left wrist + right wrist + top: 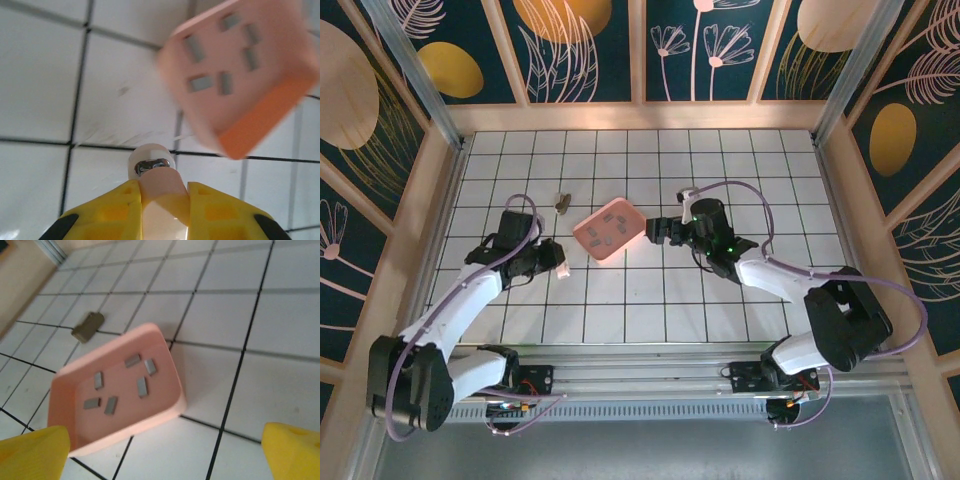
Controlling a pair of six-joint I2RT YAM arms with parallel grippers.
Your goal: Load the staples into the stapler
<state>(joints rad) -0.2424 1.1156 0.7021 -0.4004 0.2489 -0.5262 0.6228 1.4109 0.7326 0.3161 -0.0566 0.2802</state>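
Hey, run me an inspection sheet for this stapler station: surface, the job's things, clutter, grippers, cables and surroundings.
Surface: white tiled table with black grid lines.
Job's things: six loose staples lie in the pink tray mid-table. The stapler is off the tray, held in a gripper.
Clutter: small olive-brown object on the tiles, apart from the tray on its far left. What it is cannot be told.
Grippers: left gripper is shut on the stapler. Right gripper is wide open and empty, on the tray's right.
Cables: purple cables loop along both arms, clear of the tray.
Surroundings: wood-framed walls with teal floral panels.
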